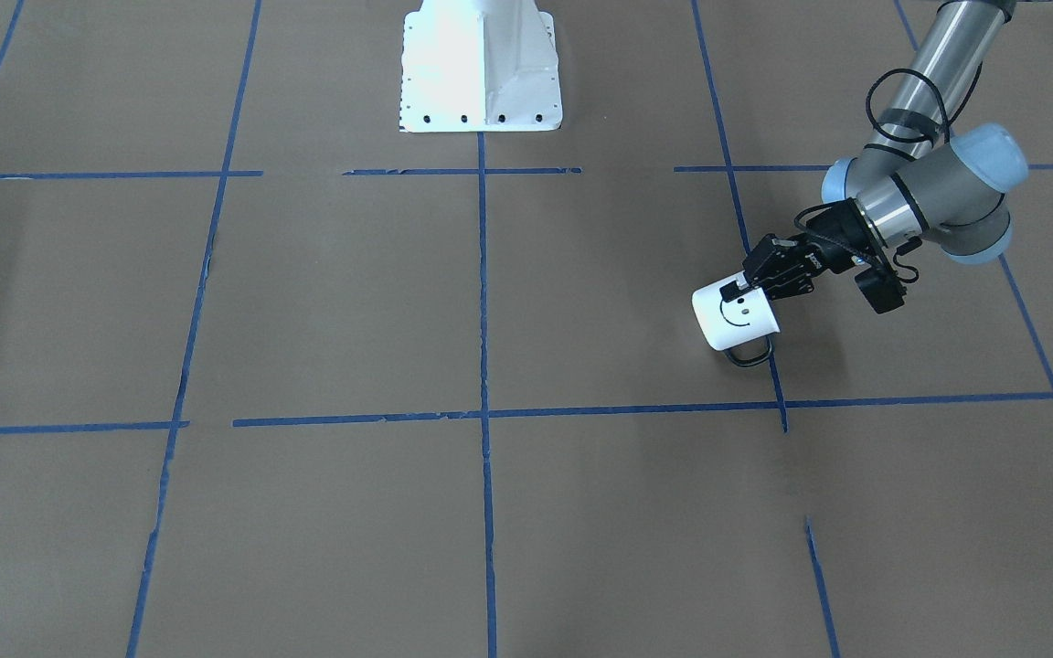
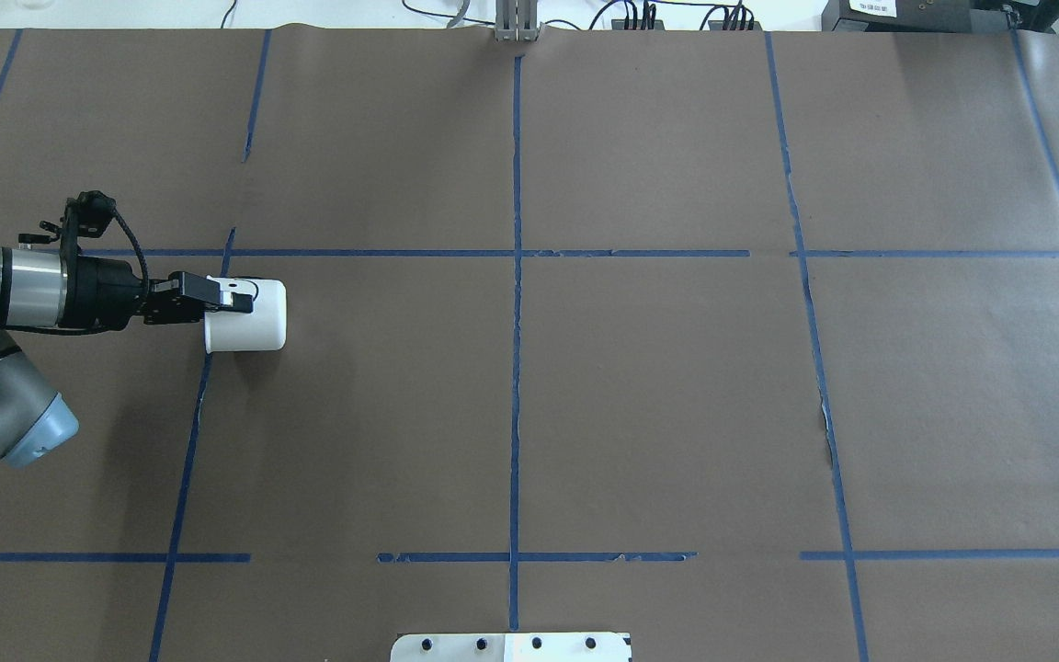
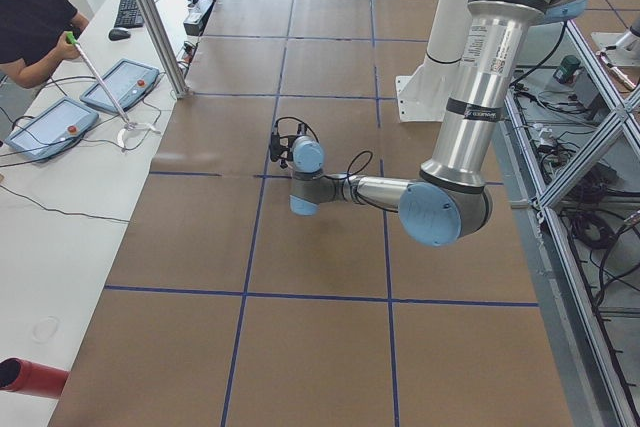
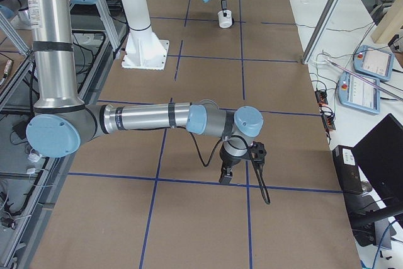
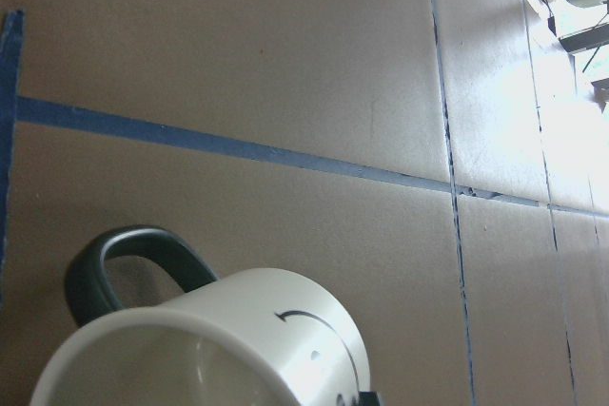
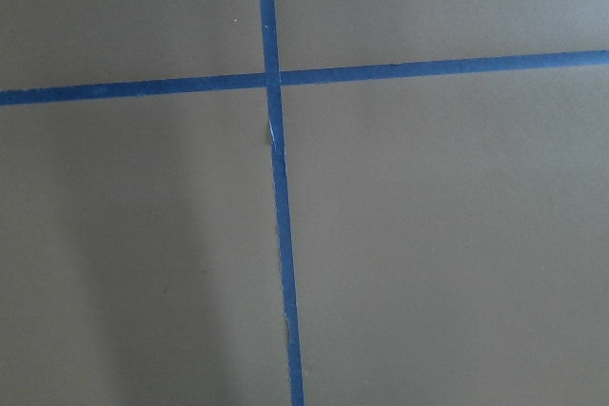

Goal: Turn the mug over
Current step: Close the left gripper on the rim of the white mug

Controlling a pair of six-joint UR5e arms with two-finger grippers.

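The white mug (image 1: 733,317) with a black smiley face and a black loop handle (image 1: 751,353) lies tipped on its side, low over the brown table, its open end toward the arm. My left gripper (image 1: 749,294) is shut on its rim, with one finger over the outer wall. The overhead view shows the mug (image 2: 250,318) and the left gripper (image 2: 228,301) at the table's left. The left wrist view shows the mug's rim and wall (image 5: 249,328) close up. The mug (image 4: 225,18) is far off in the right side view. My right gripper (image 4: 225,177) points down at the table there; I cannot tell if it is open or shut.
The robot's white base (image 1: 481,68) stands at the table's middle edge. Blue tape lines (image 2: 517,303) divide the brown paper into squares. A side bench with control tablets (image 3: 48,128) and a seated person (image 3: 35,17) runs along the far side.
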